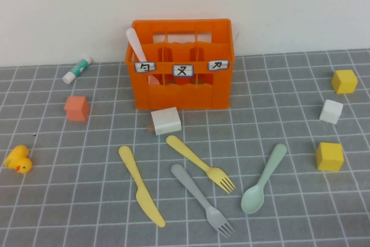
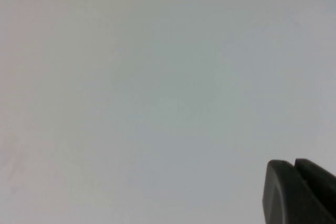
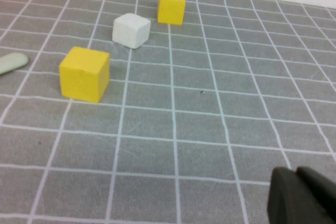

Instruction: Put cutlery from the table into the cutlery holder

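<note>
On the far left of the table (image 1: 272, 224), a yellow toy duck (image 1: 18, 159) sits near the edge, with a salmon cube (image 1: 76, 108) behind and to its right and a white-and-green tube (image 1: 77, 69) lying further back near the wall. The cutlery, a pale-yellow knife (image 1: 141, 185), lies flat on the table in front of the cutlery holder (image 1: 181, 72) and left of centre, handle toward the holder and blade toward the robot, apart from all neighbouring items. The orange cutlery holder stands upright at the rear centre, with a pale utensil (image 1: 137, 47) leaning in its left compartment. A white block (image 1: 166, 121) rests just in front of the holder. To the right of the knife lie a yellow fork (image 1: 200, 162) and a grey fork (image 1: 202, 198), both with tines toward the robot, followed by a mint-green spoon (image 1: 264, 178) with its bowl toward the robot. On the right side stand three cubes well apart: a near yellow cube (image 1: 329, 156), a white cube (image 1: 331, 111) and a far yellow cube (image 1: 344, 81). Neither arm appears in the high view. The left gripper (image 2: 300, 191) shows only as a dark edge against a blank pale surface; the right gripper (image 3: 302, 196) shows only as a dark edge above the table near the three cubes. For both, the fingers are fully shut, and nothing is seen held.
</note>
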